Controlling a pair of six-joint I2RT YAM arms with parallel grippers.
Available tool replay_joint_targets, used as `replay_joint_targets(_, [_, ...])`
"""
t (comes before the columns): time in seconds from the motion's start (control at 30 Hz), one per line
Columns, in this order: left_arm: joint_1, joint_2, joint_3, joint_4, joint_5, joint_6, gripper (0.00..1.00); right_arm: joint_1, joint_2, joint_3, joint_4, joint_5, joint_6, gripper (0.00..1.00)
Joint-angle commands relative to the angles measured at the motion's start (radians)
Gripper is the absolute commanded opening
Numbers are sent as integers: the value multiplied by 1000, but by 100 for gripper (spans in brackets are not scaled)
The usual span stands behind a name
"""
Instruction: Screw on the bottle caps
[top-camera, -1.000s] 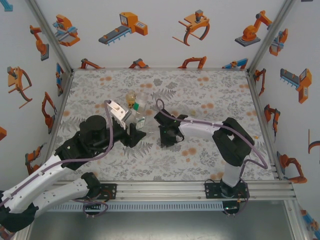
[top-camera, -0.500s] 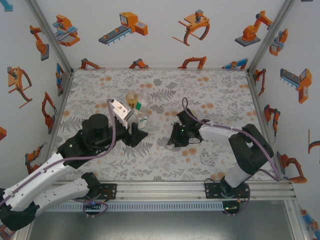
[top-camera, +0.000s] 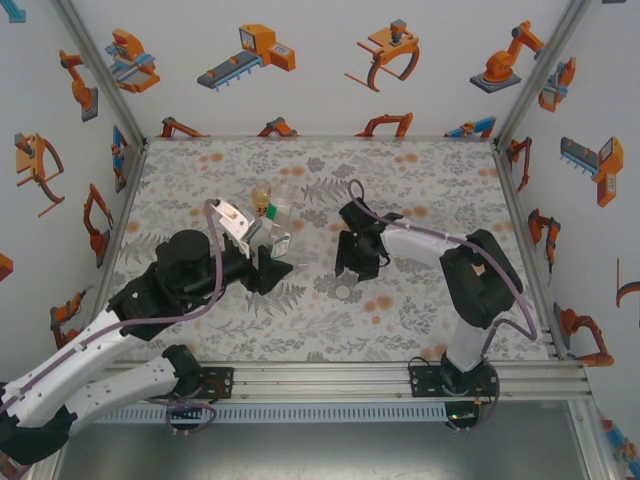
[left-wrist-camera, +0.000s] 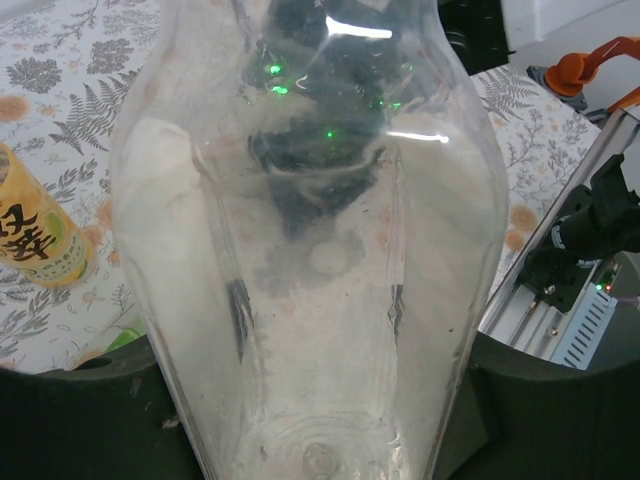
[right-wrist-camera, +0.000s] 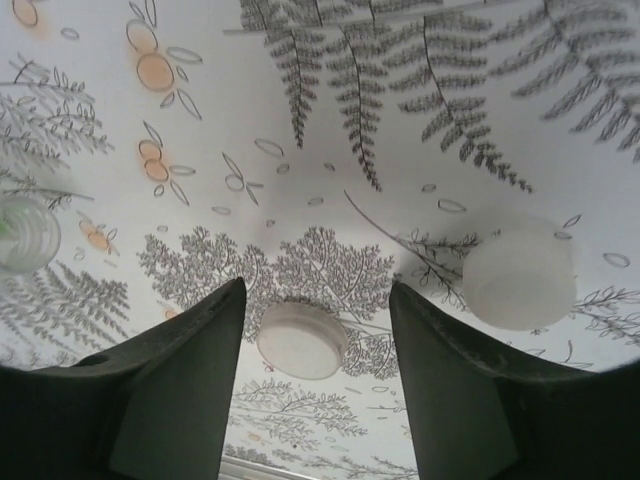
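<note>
Bottle-capping scene on a fern-printed table (top-camera: 430, 190). The left pincer (top-camera: 265, 262) was clamped on the clear bottle (left-wrist-camera: 310, 250), and in the left wrist view its dark fingers (left-wrist-camera: 90, 420) pressed against the bottle's lower sides. From above, this bottle was held left of the table's centre. The amber bottle (left-wrist-camera: 35, 225), with a yellow label, stood just beside it on the far side. Whether the clear bottle's neck carried a cap could not be told.

The right pincer (right-wrist-camera: 315, 290) hung low over the table, right of centre, pointing down with its jaws apart. A white cap (right-wrist-camera: 302, 340) lay flat on the table between the two fingers (right-wrist-camera: 180, 380), touching neither. A second cap (right-wrist-camera: 518, 275) lay on the table outside the right-hand finger, near the first but apart from it. A round translucent object (right-wrist-camera: 25, 232) at the left edge of the right wrist view was too blurred to name
</note>
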Motion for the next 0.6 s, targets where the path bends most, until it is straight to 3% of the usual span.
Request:
replay_joint_targets(0.0, [1, -25, 20, 10, -17, -19, 1, 37, 79, 92, -143, 94, -69, 59])
replay_joint_targets(0.23, [0, -31, 7, 17, -20, -23, 1, 123, 194, 260, -298, 152, -131, 61])
replay_joint_targets(0.57, [1, -24, 2, 24, -17, -28, 1, 175, 134, 165, -262, 136, -80, 59])
